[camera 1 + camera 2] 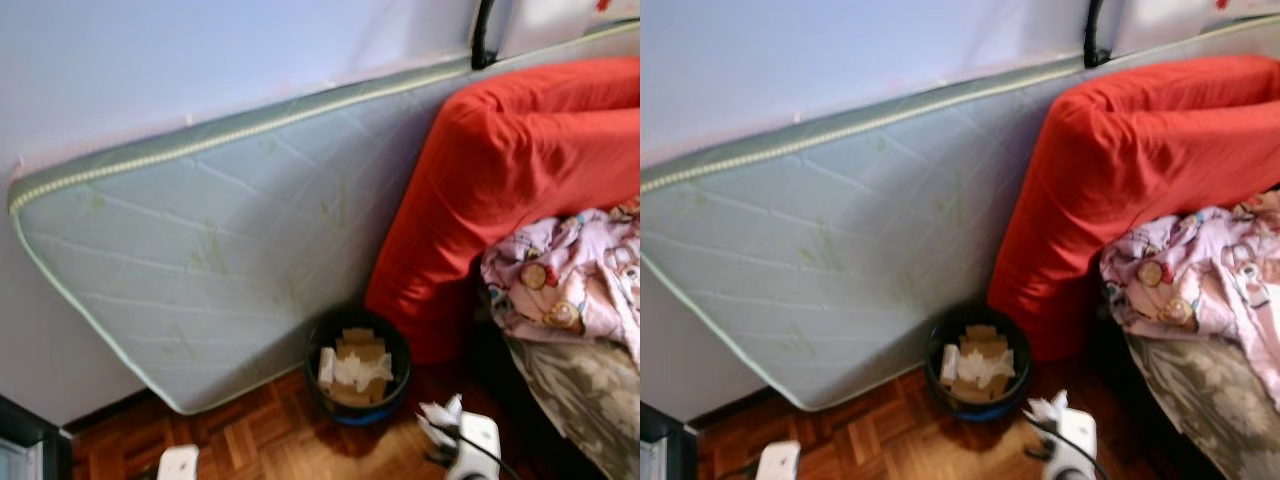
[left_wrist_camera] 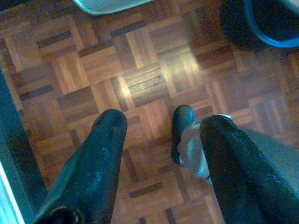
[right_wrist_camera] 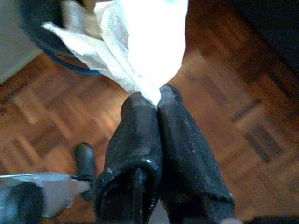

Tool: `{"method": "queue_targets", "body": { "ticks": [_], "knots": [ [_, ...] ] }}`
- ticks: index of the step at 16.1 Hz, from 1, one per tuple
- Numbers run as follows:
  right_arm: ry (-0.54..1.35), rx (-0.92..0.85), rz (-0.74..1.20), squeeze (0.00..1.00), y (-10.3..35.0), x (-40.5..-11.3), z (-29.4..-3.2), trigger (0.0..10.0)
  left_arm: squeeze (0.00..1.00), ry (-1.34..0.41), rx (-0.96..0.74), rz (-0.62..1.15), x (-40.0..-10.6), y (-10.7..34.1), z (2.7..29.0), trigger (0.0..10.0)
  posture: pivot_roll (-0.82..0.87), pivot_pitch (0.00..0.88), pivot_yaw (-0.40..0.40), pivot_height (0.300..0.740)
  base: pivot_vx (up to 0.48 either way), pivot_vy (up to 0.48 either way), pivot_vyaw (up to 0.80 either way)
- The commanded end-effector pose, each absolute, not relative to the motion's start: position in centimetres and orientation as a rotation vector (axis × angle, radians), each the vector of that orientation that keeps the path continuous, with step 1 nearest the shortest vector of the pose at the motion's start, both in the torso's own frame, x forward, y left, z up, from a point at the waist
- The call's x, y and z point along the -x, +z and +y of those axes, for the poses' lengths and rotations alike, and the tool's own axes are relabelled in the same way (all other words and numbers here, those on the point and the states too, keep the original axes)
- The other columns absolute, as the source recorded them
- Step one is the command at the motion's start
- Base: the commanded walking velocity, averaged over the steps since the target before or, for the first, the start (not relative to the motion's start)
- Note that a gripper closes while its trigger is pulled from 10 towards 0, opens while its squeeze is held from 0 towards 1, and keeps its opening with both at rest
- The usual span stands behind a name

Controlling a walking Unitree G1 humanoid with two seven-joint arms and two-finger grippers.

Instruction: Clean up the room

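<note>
You are holding a crumpled white tissue (image 3: 140, 42) pinched between the right gripper's (image 3: 156, 100) closed fingers, with most of it fanning out loose beyond the tips. It is hanging low over the parquet floor (image 1: 280, 440), just short of the black bin (image 1: 357, 368) that is standing against the foot of the leaning mattress (image 1: 220, 240) and beside the red sofa arm (image 1: 480, 190). The bin is already holding cardboard and paper. To do this step well, you are probably wanting to carry the tissue forward until the whole loose part is sitting over the bin's opening, not only its near rim, before letting the fingers part; a light tissue is likely to drift or cling to a finger, so lowering it close to the contents should help. The left gripper (image 2: 161, 135) is hanging over bare floor with its fingers spread wide and nothing between them. A pink printed blanket (image 1: 570, 280) is lying on the sofa, well clear of the drop.
</note>
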State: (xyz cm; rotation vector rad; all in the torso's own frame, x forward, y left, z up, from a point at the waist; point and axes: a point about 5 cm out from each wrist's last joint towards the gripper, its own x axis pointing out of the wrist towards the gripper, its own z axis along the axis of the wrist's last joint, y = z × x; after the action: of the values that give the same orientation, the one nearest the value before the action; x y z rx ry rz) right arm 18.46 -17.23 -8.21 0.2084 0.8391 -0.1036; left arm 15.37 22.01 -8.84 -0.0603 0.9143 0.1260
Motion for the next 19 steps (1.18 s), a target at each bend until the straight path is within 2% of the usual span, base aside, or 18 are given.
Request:
{"method": "queue_targets", "body": {
  "ticks": [1, 5, 11, 15, 19],
  "knots": [
    [-0.106, -0.196, 0.863, 0.0, -8.57, -17.64, -17.57, 10.0, 0.0, 0.13, 0.059, 0.913, -15.53, -8.8, 22.01, 10.0, 0.02, 0.002, 0.025, 0.74, 0.0, 0.0, 0.0],
    [-0.095, -0.189, 0.856, 0.0, -8.51, -17.73, -17.59, 10.0, 0.0, 0.133, 0.058, 0.912, -15.52, -8.79, 22.04, 10.0, 0.02, 0.0, 0.024, 0.74, 0.0, 0.0, 0.72],
    [-0.088, -0.182, 0.864, 0.0, -8.55, -17.65, -17.62, 10.0, 0.0, 0.132, 0.058, 0.911, -15.5, -8.8, 21.99, 10.0, 0.01, 0.0, 0.024, 0.74, 0.0, 0.0, 0.0],
    [-0.08, -0.173, 0.855, 0.0, -8.47, -17.76, -17.71, 10.0, 0.0, 0.132, 0.057, 0.908, -15.54, -8.78, 22.01, 10.0, 0.01, 0.0, 0.023, 0.74, 0.247, 0.0, 0.59],
    [-0.093, -0.189, 0.852, 0.0, -8.44, -17.82, -17.76, 10.0, 0.0, 0.134, 0.059, 0.904, -15.59, -8.75, 22.02, 10.0, 0.01, 0.0, 0.022, 0.74, 0.281, 0.0, 0.0]
  ]
}}
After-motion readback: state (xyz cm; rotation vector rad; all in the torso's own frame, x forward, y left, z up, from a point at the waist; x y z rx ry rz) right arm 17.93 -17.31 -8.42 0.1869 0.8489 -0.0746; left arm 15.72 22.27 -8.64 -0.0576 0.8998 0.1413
